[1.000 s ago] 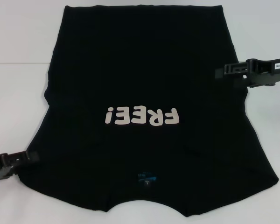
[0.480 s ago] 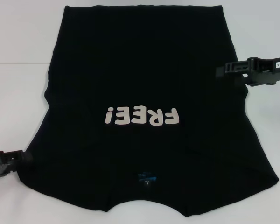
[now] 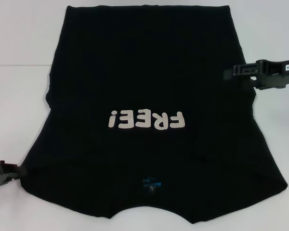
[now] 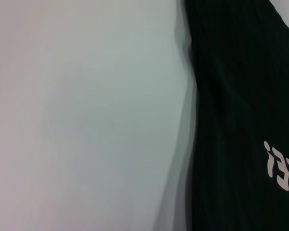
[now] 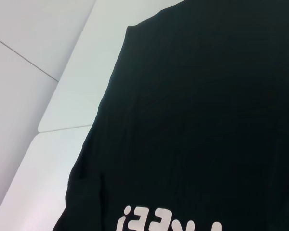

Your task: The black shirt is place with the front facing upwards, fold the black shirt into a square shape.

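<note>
Left fingers [image 3: 17,171] beside black shirt [image 3: 149,72], right fingers [image 3: 229,73] overlapping

Bright, even light floods the white worktop [image 3: 19,96], washing it nearly featureless. The large black cloth T-shirt [image 3: 149,72] swallows detail, its folds barely readable, while the cream letters [image 3: 147,120] stay crisp. The left wrist view is soft and blurred, with a grey shadow band along the shirt's edge.

Black shirt [image 3: 149,86] laid flat, front up.
Cream letters "FREE!" were seen upside down across its middle in the head view; a small blue neck label was seen near the collar at the near edge.
</note>
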`<state>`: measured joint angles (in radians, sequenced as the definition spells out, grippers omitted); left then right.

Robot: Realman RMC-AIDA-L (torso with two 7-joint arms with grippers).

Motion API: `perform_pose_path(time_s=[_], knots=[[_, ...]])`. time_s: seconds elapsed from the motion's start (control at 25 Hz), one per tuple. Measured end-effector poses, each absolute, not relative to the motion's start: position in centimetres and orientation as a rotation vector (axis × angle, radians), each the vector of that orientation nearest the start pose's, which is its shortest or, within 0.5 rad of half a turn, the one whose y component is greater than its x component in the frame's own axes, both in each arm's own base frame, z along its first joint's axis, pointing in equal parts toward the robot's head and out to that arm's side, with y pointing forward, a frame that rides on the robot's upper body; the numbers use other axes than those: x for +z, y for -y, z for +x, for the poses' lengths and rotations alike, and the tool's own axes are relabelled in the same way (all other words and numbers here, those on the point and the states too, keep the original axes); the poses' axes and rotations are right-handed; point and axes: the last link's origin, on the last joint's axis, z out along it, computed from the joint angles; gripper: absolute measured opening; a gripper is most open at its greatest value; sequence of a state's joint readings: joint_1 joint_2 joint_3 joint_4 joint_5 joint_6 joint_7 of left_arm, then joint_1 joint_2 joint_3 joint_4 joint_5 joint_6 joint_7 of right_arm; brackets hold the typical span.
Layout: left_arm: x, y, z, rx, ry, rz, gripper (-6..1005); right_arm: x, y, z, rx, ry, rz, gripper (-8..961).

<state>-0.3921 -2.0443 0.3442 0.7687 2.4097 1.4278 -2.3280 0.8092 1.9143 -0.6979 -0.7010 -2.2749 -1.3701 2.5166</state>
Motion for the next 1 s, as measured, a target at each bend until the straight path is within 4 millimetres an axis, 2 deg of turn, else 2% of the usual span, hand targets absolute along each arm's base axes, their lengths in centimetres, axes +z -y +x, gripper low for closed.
perform_pose_path(time_s=[0.28,0.4,0.6,0.84,1.0], knots=[[6.0,-28.4,-38.0,0.72,-2.57,2.339,125,6.9,-43.0,22.6,0.444,-1.651,-2.234,915],[6.3,-28.5,-37.6,0.769,-2.537,2.33,-4,6.9,-42.8,22.8,0.428,-1.652,-2.245,914],[6.9,-28.8,-36.8,0.863,-2.442,2.324,1,7.3,-41.7,24.0,0.309,-1.656,-2.281,914],[6.8,-29.6,-36.6,0.876,-2.442,2.343,0,8.3,-39.1,26.4,0.116,-1.694,-2.303,915],[6.2,-30.1,-36.3,0.873,-2.422,2.354,1,8.7,-38.1,28.0,0.005,-1.715,-2.269,914]])
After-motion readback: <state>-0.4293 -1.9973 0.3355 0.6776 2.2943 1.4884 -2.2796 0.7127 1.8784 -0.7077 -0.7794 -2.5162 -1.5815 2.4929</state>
